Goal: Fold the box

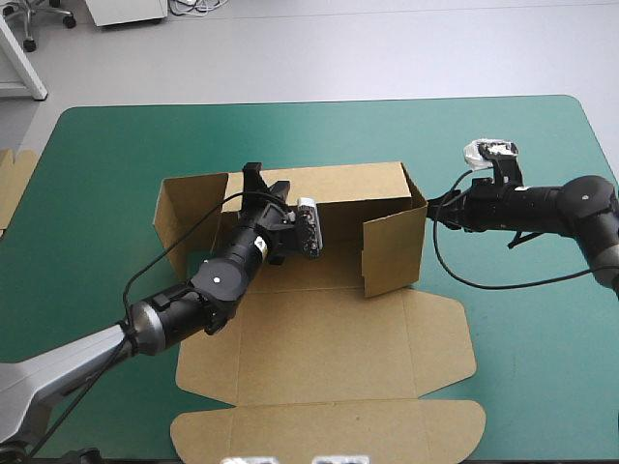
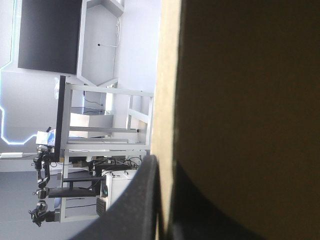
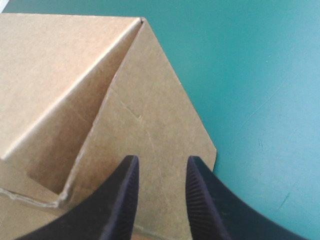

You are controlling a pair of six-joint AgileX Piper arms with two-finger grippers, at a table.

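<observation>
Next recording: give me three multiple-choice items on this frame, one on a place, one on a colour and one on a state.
1. Where is the left gripper?
A. at the far wall of the brown cardboard box
B. resting on the floor
C. raised high, clear of everything

2. What colour is the table cover?
A. red
B. teal-green
C. white

3. How does the box's near lid panel sit?
A. upright
B. tucked inside
C. flat

Answers:
1 A: it clamps the raised wall's top edge.
2 B: teal-green shows all round the box.
3 C: the panel lies spread toward the table's near edge.
</observation>
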